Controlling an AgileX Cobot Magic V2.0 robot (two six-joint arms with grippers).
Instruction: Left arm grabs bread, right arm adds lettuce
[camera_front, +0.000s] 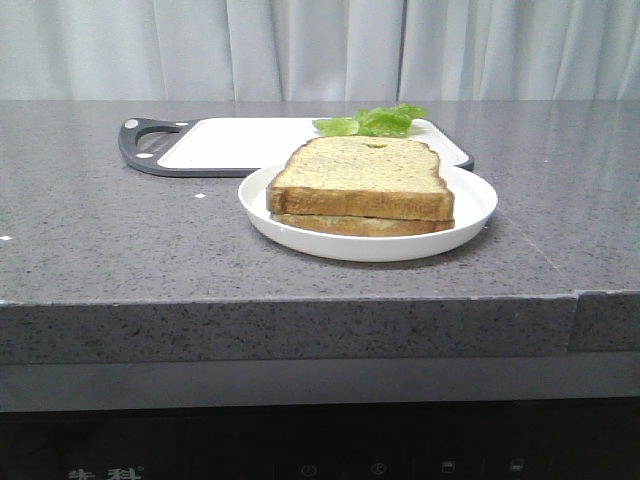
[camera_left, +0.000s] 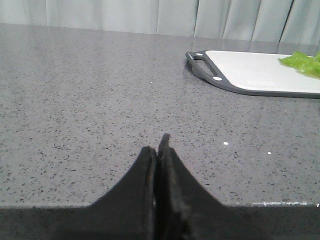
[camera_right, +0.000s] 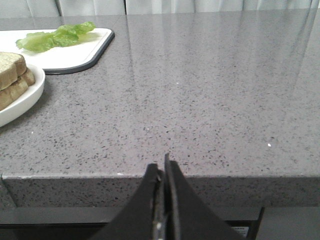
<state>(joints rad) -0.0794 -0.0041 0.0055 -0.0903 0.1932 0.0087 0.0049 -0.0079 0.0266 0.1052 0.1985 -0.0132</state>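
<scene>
Bread (camera_front: 362, 176) flat atop second slice (camera_front: 360, 225), dented rounded edge facing away; both arms' fingers (camera_left: 156, 165) pressed together

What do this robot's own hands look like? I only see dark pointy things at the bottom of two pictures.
Those dark shapes are its fingers. The left gripper shows two matte black fingers, broad at the base and tapering to thin tips, with a slightly rough surface. The right gripper looks much the same: two black tapering fingers. No cables, lights or markings show in these views, and the arms themselves are out of sight.
</scene>
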